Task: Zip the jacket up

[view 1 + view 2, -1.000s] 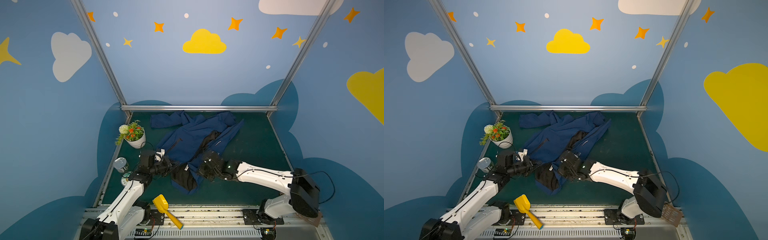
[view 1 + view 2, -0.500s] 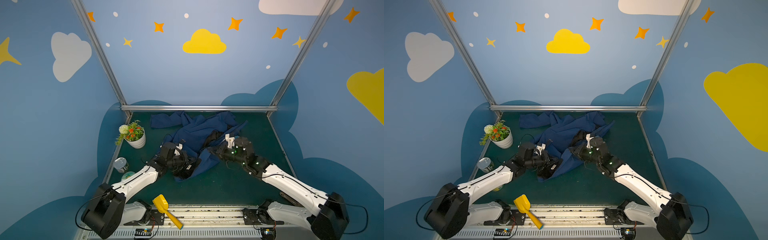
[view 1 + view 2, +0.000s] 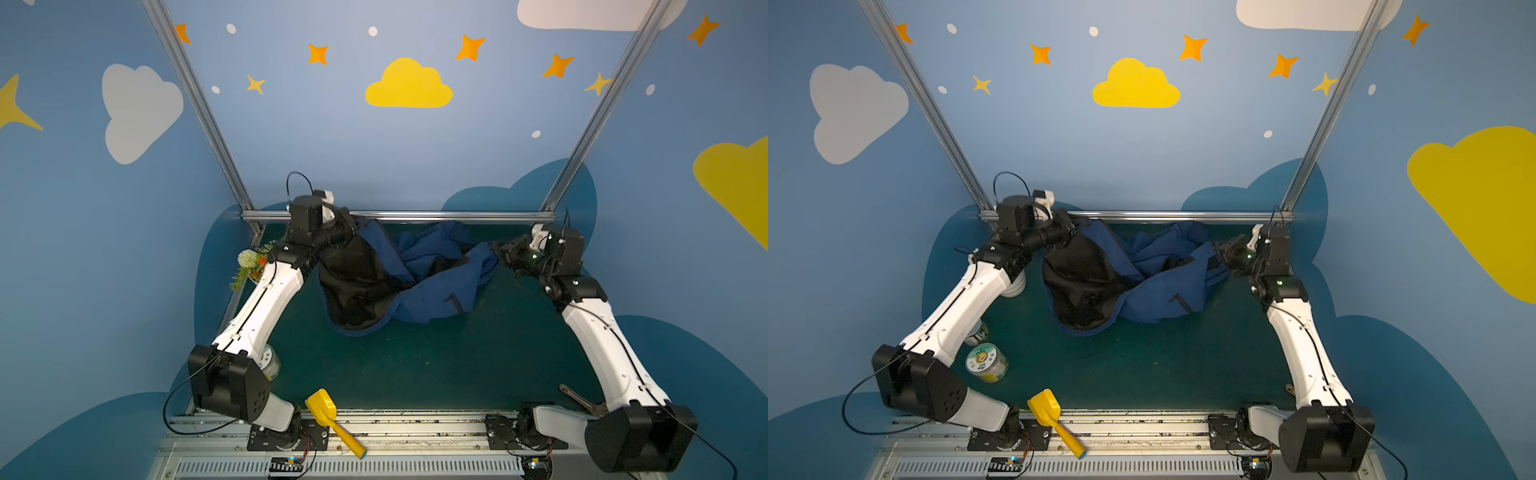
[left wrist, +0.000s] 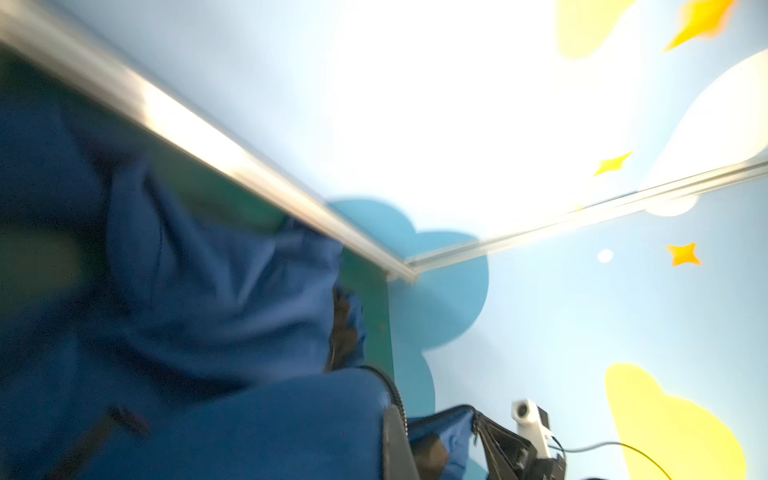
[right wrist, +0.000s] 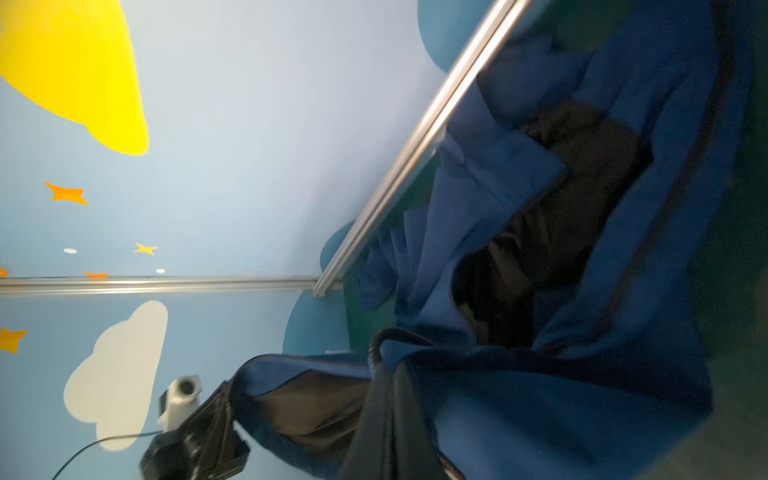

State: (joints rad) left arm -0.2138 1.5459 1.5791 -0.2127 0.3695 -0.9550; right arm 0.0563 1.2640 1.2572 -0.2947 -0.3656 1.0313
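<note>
Holding the navy jacket stretched between left gripper and right gripper, both clenched on its edges.

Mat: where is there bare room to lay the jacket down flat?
The widest bare mat lies between the hem of the jacket and the front rail. Crowded: the left edge, with plant and jars; the back, under the jacket; a brown tool at front right.
</note>
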